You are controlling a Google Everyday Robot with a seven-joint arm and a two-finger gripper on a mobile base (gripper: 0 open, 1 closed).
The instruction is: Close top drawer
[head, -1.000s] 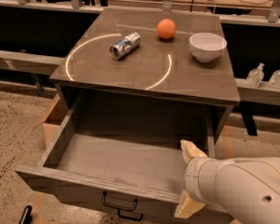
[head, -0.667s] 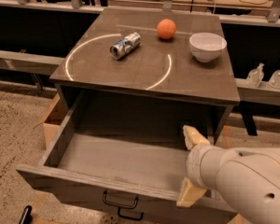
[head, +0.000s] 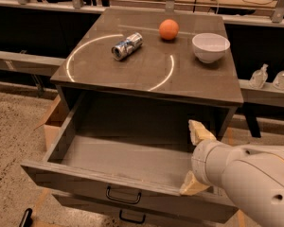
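The top drawer [head: 123, 157] is pulled far out of the grey-brown cabinet, its flat bottom bare. Its small black handle [head: 123, 195] sits mid-front; a lower drawer front with a similar handle [head: 131, 217] shows below it. My gripper [head: 195, 159] is at the drawer's right end, over the right front corner. Its two tan fingers [head: 199, 131] are spread apart, one above the drawer's inside and one near the front edge, holding nothing. The white arm fills the lower right.
On the cabinet top [head: 199, 82] lie a tipped can [head: 127, 46], an orange [head: 168, 29] and a white bowl [head: 210, 47]. A cardboard box [head: 52, 122] stands left of the cabinet. Two clear bottles [head: 270, 76] stand on a ledge at the right.
My gripper and arm have shifted slightly up and toward the cabinet. The drawer has moved in slightly.
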